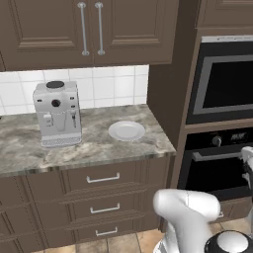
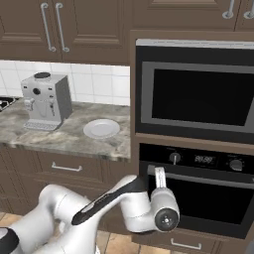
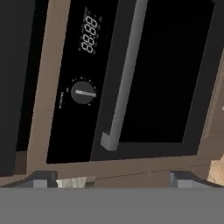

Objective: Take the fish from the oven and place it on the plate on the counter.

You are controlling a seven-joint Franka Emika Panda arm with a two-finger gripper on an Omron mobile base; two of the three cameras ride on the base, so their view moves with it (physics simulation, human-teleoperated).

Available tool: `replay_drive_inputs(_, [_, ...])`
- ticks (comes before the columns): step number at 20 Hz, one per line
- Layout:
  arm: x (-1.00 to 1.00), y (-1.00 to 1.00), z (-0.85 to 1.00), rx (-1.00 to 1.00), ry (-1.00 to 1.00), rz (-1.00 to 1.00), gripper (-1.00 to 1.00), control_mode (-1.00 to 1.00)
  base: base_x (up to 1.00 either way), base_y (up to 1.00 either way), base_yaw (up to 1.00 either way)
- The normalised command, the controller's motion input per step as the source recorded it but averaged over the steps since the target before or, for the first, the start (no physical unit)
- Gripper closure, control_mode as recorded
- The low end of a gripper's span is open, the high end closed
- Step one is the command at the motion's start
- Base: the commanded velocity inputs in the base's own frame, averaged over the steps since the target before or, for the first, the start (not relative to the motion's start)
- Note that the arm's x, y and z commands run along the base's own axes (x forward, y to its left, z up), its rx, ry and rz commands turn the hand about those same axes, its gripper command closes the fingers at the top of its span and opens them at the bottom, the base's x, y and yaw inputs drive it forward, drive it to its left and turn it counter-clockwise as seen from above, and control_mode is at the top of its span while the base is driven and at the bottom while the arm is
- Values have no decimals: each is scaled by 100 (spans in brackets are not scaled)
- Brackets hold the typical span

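The black oven [image 2: 198,198] sits low in the tall cabinet with its door shut, so the fish is hidden. My gripper [image 2: 159,173] hovers just in front of the left end of the oven's silver handle [image 2: 208,179], also at the right edge of the left base view [image 1: 246,162]. In the hand view the fingertips [image 3: 41,178] stand wide apart, open and empty, facing the handle [image 3: 127,74], the knob [image 3: 82,92] and the display [image 3: 89,34]. The white plate [image 1: 126,130] [image 2: 101,128] lies bare on the marbled counter [image 1: 99,148].
A silver coffee machine [image 1: 57,113] [image 2: 45,101] stands on the counter left of the plate. A silver-framed dark-window appliance [image 2: 198,94] is built in above the oven. Dark brown drawers [image 1: 103,178] run under the counter, with wall cabinets [image 1: 91,29] overhead.
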Motion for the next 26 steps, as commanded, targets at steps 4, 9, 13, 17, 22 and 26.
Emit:
replay_drive_inputs(4, [6,-43,-9,23,-22,0,-100,-100,0,0,0])
replay_drive_inputs(9, [32,-30,-17,11,-25,0,-100,-100,0,0,0])
replay_drive_inputs(13, [64,-21,-21,7,-10,0,-100,-100,0,0,0])
replay_drive_inputs(17, [81,-29,-29,5,0,0,-100,-100,0,0,0])
replay_drive_inputs(22, [34,-38,-34,5,0,0,-100,-100,0,0,0])
replay_drive_inputs(26, [9,-32,-43,2,-4,0,-100,-100,0,0,0])
